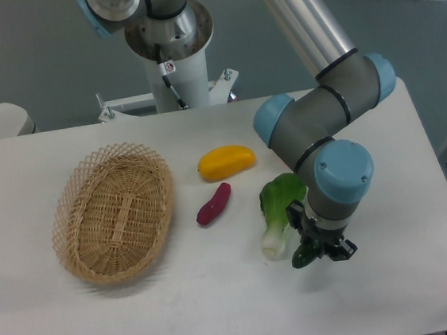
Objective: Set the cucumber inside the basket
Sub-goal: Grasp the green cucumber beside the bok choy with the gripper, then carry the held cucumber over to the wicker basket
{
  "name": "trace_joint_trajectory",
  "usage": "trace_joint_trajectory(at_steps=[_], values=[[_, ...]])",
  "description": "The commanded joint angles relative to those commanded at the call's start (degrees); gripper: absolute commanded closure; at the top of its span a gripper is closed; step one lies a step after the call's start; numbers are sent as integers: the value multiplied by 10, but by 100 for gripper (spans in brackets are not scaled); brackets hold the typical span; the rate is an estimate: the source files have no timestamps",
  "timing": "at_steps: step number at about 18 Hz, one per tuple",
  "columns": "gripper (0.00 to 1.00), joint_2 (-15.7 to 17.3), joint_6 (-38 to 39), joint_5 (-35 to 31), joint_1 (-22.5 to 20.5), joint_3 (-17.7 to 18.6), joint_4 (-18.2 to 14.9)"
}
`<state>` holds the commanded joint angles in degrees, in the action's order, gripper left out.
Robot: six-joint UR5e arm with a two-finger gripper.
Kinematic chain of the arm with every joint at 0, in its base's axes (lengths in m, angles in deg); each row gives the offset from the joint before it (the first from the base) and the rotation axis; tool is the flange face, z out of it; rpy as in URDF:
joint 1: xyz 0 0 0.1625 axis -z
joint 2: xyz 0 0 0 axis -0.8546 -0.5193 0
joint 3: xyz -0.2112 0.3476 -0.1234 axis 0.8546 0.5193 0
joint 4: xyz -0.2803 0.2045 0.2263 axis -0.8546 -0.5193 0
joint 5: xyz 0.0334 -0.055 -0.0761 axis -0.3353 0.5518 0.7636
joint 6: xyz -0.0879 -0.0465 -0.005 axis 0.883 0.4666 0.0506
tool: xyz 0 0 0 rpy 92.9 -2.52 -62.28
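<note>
— Though the wrist hides most of the fingers, what is the gripper (321,247) doing down near the table's (221,296) front right corner?

— It points straight down, and a dark green end pokes out below it at its left. That looks like the cucumber (302,257), nearly all of it covered by the gripper. Whether the jaws have clamped it or only straddle it, I cannot tell — the fingertips are out of sight.

— Why come in from above?

— My guess: the cucumber lay low on the surface, so a vertical approach would let the fingers take it across its narrow width.

— What sits closest?

— The bok choy (279,214), just beside the gripper on its left, white stem toward the front edge. It is close enough for a lift to nudge it.

— And further out?

— A purple sweet potato (213,204) near the table's middle, a yellow mango-like fruit (227,161) behind it, and then the basket (115,212) on the left side — open side up, nothing in it. The cucumber is well apart from it, so the carry across has not yet been done.
</note>
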<state>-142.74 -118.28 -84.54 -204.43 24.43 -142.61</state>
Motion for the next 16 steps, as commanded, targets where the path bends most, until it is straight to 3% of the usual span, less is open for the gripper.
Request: trace_joint_trajectory(at_steps=[11,16], values=[[74,11,32,5,26,17,-2],[74,47,54,6,57,55,-2]])
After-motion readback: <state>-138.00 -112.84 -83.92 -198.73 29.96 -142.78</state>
